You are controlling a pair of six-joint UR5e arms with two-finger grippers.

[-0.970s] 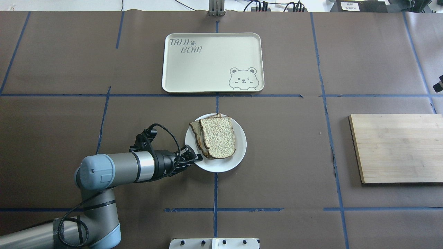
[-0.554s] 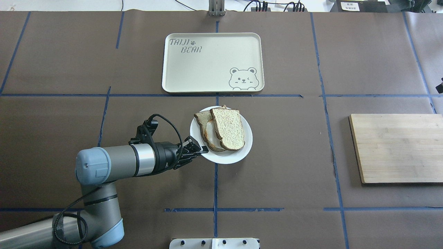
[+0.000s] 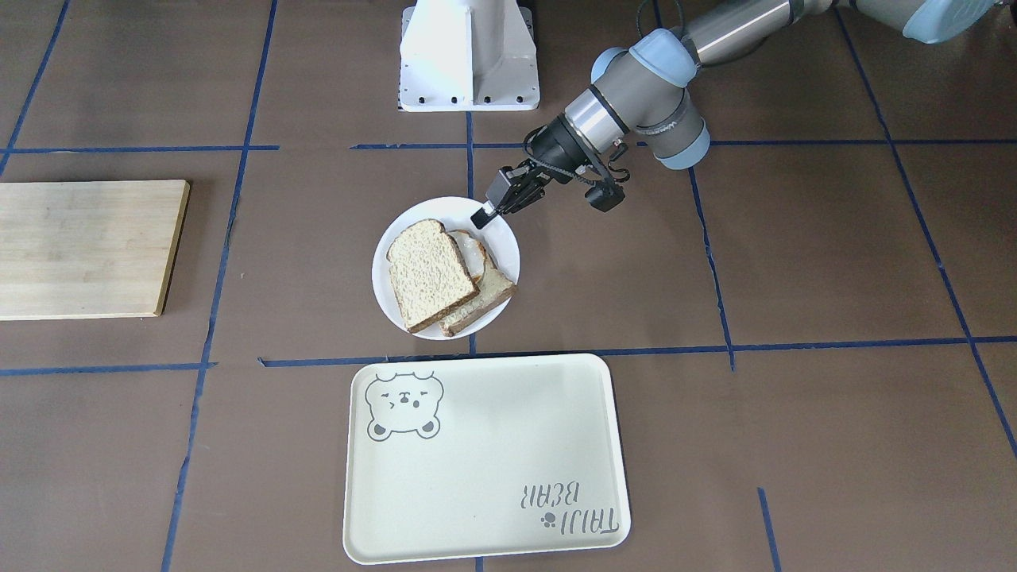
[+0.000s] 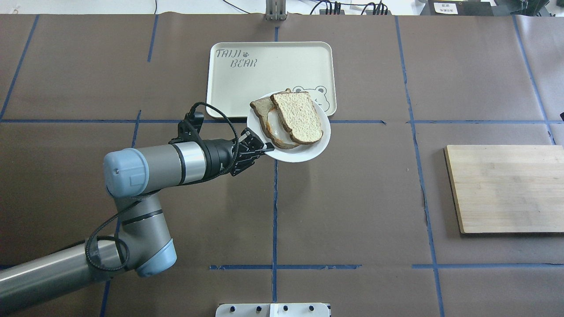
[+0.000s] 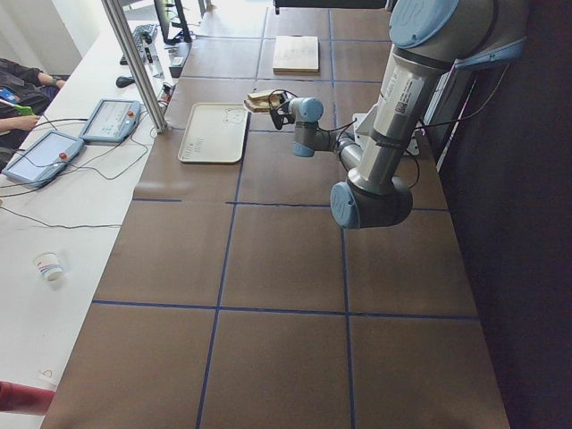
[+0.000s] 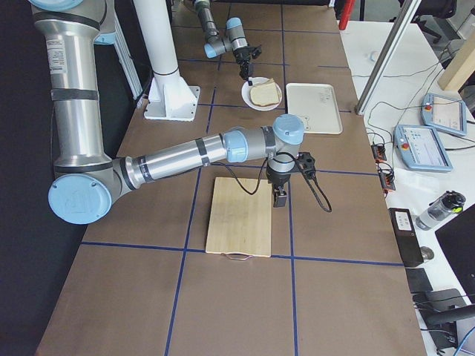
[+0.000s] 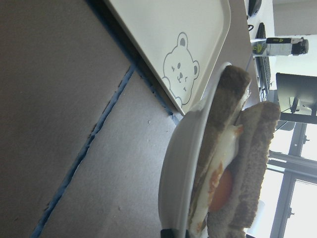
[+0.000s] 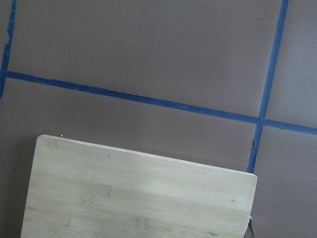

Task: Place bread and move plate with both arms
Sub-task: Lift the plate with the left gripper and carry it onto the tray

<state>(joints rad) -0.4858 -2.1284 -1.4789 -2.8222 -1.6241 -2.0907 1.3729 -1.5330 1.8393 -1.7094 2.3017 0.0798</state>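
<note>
ROBOT LIFTS BREAKFAST PLATE: A silver-grey tubular left arm with pale blue joint caps reaches in from the lower left of the overhead frame. Its black left gripper is pinched narrow on the rim of a small round white plate. On the plate, a plain slice of pale, speckled bread with a dark brown crust lies bare face up. The bread partly covers a second, egg-topped slice, whose orange yolk shows between the two in the left wrist view. In the overhead frame the plate sits just above centre and overlaps the lower-right corner of a cream rectangular tray, hiding part of its bear drawing. In the front-facing frame the plate is at centre, apart from the tray's upper edge. It appears to be held above the brown paper-covered surface, which is gridded with blue tape. At the right edge of the overhead frame lies a pale bamboo cutting board. In the right-hand side view the near, large right arm stretches across mid-frame. Its right gripper points down at the upper-right edge of the cutting board, and whether it is spread or closed cannot be told. A white pedestal stands at the top of the front-facing frame.
</note>
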